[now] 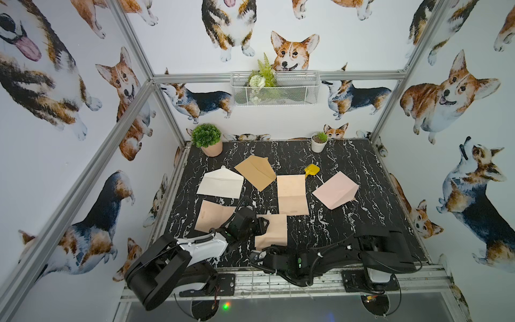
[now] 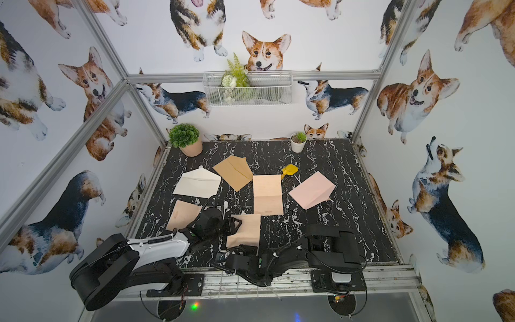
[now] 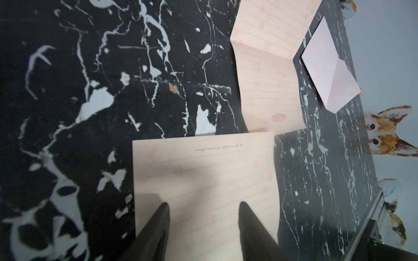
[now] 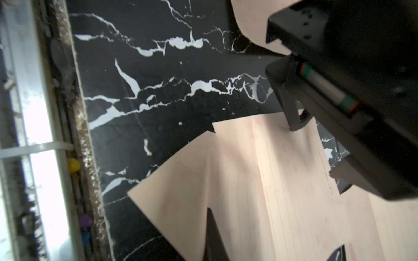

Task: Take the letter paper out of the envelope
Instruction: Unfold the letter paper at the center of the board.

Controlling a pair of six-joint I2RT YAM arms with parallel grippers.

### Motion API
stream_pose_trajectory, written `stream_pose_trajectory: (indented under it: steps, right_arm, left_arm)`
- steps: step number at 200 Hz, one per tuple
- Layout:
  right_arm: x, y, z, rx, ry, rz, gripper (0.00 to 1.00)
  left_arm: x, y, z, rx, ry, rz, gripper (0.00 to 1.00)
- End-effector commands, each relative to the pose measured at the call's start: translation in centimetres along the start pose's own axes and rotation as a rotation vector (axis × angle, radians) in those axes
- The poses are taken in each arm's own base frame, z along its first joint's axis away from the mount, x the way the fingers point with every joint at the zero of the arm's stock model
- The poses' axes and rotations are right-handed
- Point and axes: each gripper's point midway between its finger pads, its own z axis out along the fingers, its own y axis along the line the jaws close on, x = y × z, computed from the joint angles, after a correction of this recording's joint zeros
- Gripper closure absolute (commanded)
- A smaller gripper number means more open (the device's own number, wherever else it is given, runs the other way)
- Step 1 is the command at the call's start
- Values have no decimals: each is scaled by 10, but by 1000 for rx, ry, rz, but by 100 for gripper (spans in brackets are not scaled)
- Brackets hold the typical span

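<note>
A peach lined letter paper (image 1: 274,230) (image 3: 203,171) (image 4: 260,171) lies near the table's front, outside any envelope. My left gripper (image 1: 263,224) (image 3: 204,214) hovers open over it, its fingers (image 3: 164,217) apart with nothing between them. My right gripper (image 1: 260,252) (image 4: 211,217) is at the paper's near edge. One finger shows on top of the sheet, the other is hidden beneath, and the sheet bends upward there. A white envelope (image 1: 220,184), a brown envelope (image 1: 257,171) and a pink envelope (image 1: 335,189) (image 3: 328,67) lie farther back with their flaps open.
Two more peach letter papers lie flat, one mid-table (image 1: 292,193) (image 3: 267,74) and one at the left (image 1: 213,216). A small yellow object (image 1: 311,170) sits behind them. Potted plants stand at the back left (image 1: 207,139) and back right (image 1: 319,142). A wire basket (image 1: 274,89) hangs on the wall.
</note>
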Motion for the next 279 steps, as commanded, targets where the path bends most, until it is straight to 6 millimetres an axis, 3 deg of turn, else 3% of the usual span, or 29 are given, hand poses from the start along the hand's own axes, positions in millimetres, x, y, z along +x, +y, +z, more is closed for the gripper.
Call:
stream_pose_trajectory:
  steps: [1, 23, 37, 84, 121, 155, 212, 239, 259, 279]
  right_arm:
    - [46, 34, -3, -180, 180, -22, 80]
    - [51, 43, -5, -238, 206, -20, 60]
    - [54, 48, -8, -270, 227, -17, 54]
    - [59, 54, -24, -431, 193, 100, 50]
    - [48, 21, -48, -647, 51, 376, 50]
    - [32, 0, -62, -684, -53, 456, 51]
    - [30, -2, -50, -696, -53, 496, 55]
    - [34, -36, -52, -677, -130, 657, 58]
    - [42, -71, -49, -616, -180, 828, 72]
    - [44, -86, -46, -579, -182, 871, 80]
  left_arm:
    - [4, 8, 2, -35, 8, -14, 48]
    - [2, 7, 0, -34, 5, -11, 48]
    - [2, 8, -2, -43, 4, -4, 48]
    - [-3, 11, -11, -60, -27, 1, 48]
    - [-8, 10, -20, -69, -52, 10, 47]
    - [-10, 10, -25, -73, -64, 10, 47]
    - [-16, 0, -34, -43, -77, 4, 48]
    - [-21, -8, -42, -24, -100, 12, 48]
    - [-20, -14, -43, -2, -96, 21, 49]
    - [-13, -23, -39, 21, -69, 51, 55]
